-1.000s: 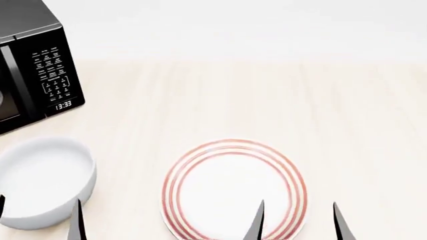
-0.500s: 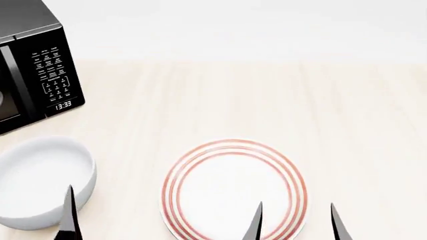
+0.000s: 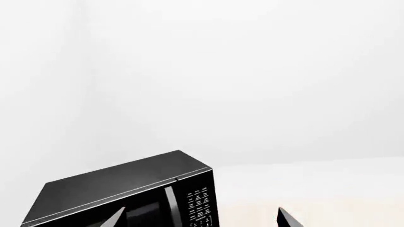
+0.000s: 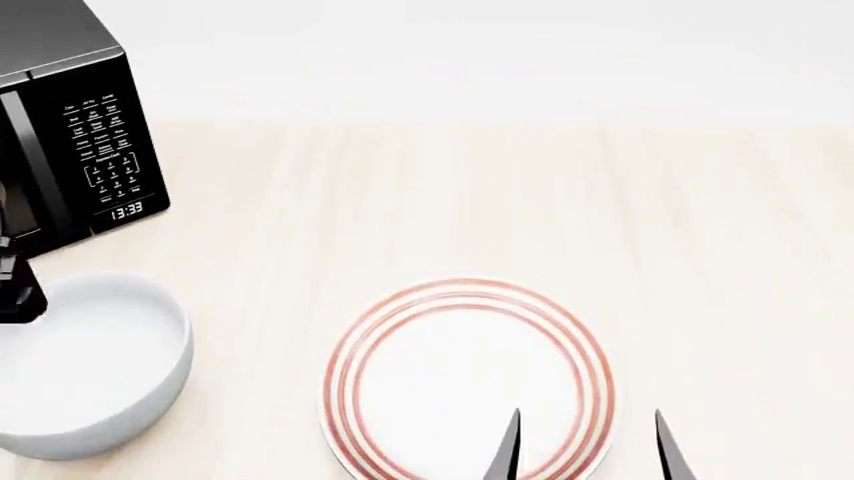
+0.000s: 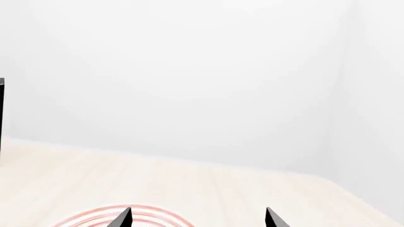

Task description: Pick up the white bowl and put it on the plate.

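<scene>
- Your left gripper (image 4: 16, 290) shows in the head view only as a dark piece at the frame's edge, just over the far-left rim of the bowl (image 4: 83, 365). In its wrist view two finger tips stand well apart, so the jaws are open and empty.
- The bowl sits on the table (image 4: 534, 200), below and just inward of that gripper, with the microwave (image 4: 80, 130) close behind it. The left wrist camera looks out at the microwave, not down, so steer by the head view.
- For a clean grasp, tilt the wrist down and put one finger inside the wall and one outside. The wall is thick and glossy, so go deep over the rim before closing.
- Keep clear of the microwave as you descend.
- Your right gripper (image 4: 583, 445) hangs open over the near edge of the plate (image 4: 467, 375), holding nothing. The plate lies well to the right of your left gripper; I would pull the right arm back before carrying the bowl across.
</scene>
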Robot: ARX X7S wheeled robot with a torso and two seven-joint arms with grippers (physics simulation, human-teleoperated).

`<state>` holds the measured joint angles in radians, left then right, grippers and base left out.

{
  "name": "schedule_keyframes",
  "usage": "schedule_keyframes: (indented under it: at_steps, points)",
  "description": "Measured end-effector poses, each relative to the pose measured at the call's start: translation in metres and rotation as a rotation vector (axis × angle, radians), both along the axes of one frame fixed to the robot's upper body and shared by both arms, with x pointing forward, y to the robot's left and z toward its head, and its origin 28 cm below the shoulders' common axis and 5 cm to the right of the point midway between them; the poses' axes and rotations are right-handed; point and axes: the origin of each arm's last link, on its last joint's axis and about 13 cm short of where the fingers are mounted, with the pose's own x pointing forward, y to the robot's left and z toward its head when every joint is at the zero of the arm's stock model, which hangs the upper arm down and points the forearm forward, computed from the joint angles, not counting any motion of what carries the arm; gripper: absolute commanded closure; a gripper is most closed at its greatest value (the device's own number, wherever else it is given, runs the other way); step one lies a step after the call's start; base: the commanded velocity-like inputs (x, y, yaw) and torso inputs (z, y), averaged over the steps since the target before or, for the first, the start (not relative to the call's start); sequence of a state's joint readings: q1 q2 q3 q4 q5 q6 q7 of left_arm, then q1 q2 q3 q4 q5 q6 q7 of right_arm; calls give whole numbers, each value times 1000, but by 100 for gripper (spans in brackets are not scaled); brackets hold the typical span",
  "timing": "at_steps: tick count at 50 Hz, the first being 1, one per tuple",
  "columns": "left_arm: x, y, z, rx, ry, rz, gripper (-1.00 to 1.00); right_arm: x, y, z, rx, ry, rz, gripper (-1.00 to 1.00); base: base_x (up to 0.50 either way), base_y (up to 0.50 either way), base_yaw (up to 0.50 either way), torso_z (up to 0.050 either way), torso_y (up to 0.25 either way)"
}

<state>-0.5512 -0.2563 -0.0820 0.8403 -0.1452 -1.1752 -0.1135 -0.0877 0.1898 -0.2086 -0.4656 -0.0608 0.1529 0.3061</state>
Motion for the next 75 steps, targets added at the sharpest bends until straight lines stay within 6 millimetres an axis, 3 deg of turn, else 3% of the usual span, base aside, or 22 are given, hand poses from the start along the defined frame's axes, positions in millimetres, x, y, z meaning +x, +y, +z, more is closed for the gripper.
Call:
schedule_keyframes:
  at_steps: [12,26,48,75]
  points:
    - [32,31,5,-150,194,77,-100,1,0,0,0,2,0,-100,0,0,0,0,0]
    - [51,51,-17,-331,412,101,-100,1,0,-2,1,4,3,-100,0,0,0,0,0]
    - [55,54,-42,-408,536,125,-100,0,1,-3,0,10,10,-100,0,0,0,0,0]
    - [59,56,-58,-407,573,154,-100,1,1,-5,0,14,12,-100,0,0,0,0,0]
